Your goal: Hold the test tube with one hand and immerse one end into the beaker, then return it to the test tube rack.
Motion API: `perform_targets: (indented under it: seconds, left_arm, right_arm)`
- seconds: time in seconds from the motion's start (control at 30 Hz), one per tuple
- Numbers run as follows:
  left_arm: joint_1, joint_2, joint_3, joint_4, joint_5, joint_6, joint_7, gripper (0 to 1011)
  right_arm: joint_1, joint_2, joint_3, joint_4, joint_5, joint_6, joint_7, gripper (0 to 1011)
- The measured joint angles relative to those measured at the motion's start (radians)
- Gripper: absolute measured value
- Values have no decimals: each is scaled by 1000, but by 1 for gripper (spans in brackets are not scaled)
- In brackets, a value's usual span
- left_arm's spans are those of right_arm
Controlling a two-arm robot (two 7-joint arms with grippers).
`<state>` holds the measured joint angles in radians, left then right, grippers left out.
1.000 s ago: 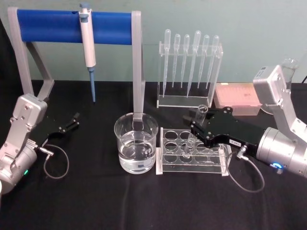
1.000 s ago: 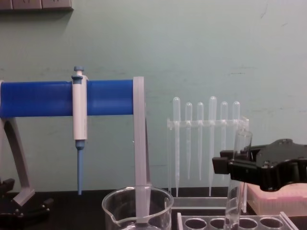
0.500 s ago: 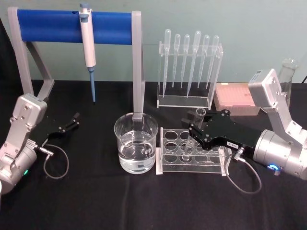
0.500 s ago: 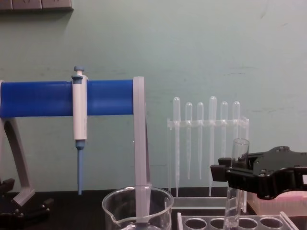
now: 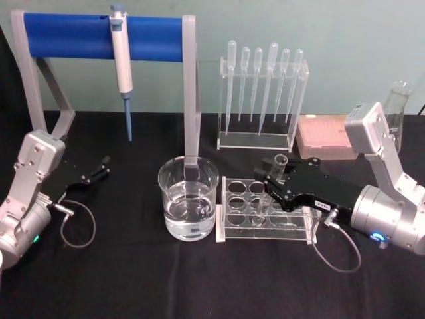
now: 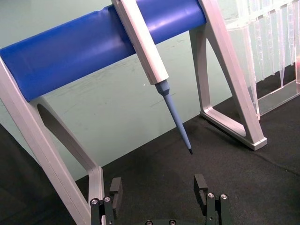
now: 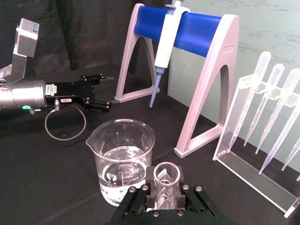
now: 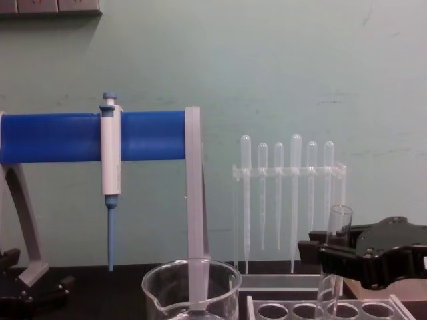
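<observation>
Now, step: returning the test tube (image 5: 278,174) to the clear rack (image 5: 265,214), beside the beaker (image 5: 188,198)
Right gripper (image 5: 273,184): fingers clamped around the upright tube
Left gripper (image 5: 101,167): fingers spread, idle above the tabletop (image 5: 166,279)
Next: likely seat tube, release

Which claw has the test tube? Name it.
The right claw, shut on the test tube above the clear rack. The left claw hovers open above the black table, holding nothing.

Even, soft light; faint glass glare
</observation>
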<state>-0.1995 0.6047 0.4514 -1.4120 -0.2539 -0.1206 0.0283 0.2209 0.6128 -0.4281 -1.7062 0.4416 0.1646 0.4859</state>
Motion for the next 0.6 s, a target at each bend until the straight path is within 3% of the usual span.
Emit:
perform_targets:
  seconds: [0.33,0.6]
  left_arm:
    - [0,0,0,0,0,0,0,1000]
    - [0,0,0,0,0,0,0,1000]
  right_arm:
    - [2,2,-2,-2,0,0,0,239]
    - [3,2,-2,-3,-1,0,0,490]
